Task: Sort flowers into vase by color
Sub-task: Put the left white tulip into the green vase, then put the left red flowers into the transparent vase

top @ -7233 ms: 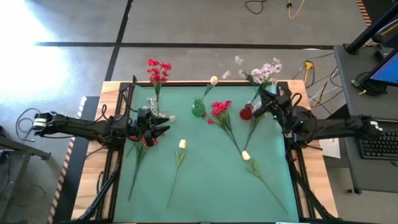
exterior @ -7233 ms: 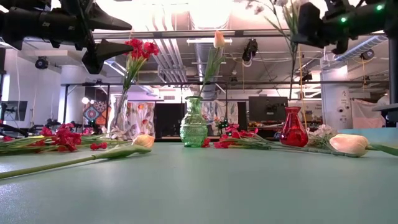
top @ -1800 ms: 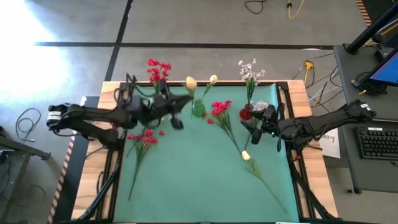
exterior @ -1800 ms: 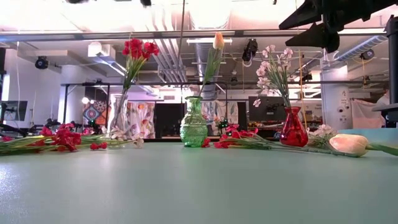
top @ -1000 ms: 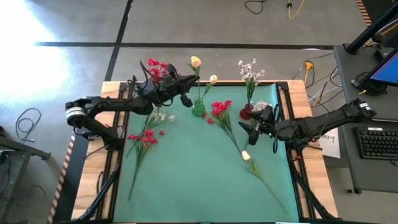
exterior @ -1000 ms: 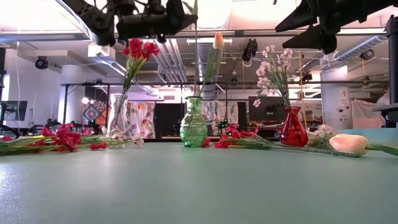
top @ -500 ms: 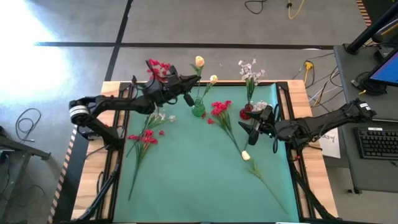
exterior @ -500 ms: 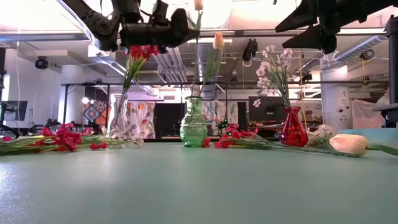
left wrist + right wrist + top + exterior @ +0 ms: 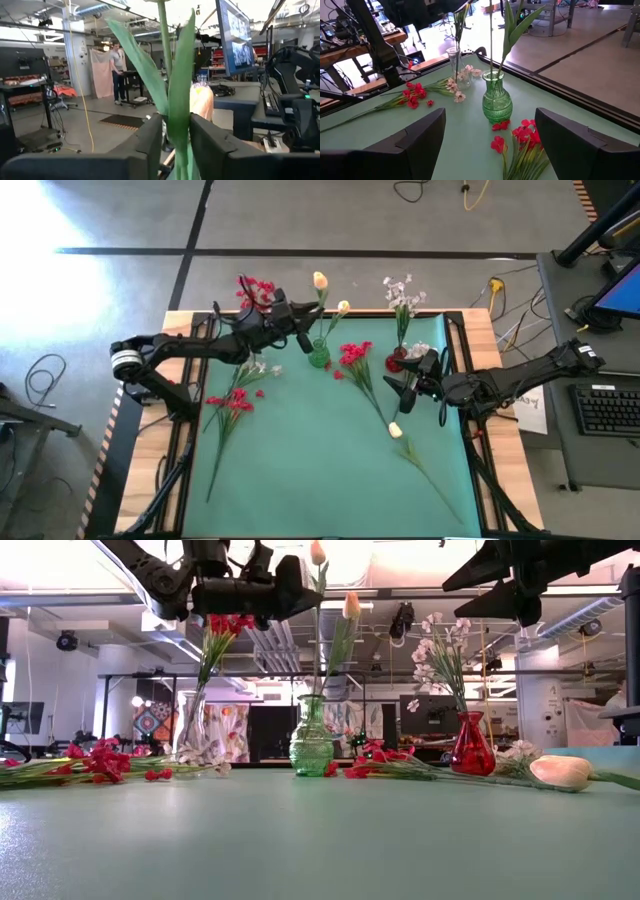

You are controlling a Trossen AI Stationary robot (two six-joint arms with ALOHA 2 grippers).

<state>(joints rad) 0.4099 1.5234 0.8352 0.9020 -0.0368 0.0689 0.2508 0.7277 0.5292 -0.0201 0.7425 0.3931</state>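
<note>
Gripping: left gripper (image 9: pixel 303 337) fingers clasp cream-yellow flower (image 9: pixel 320 279) stem, standing in green vase (image 9: pixel 319 355)
Waiting: right gripper (image 9: pixel 398 389) fingers spread apart, near red vase (image 9: pixel 397 363)

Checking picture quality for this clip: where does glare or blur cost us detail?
Low view: bright ceiling light washes out the top around the left gripper. High view: sunlight bleaches the floor at upper left. Left wrist view: the stem fills the frame, soft. Right wrist view: green vase is clear.
</note>
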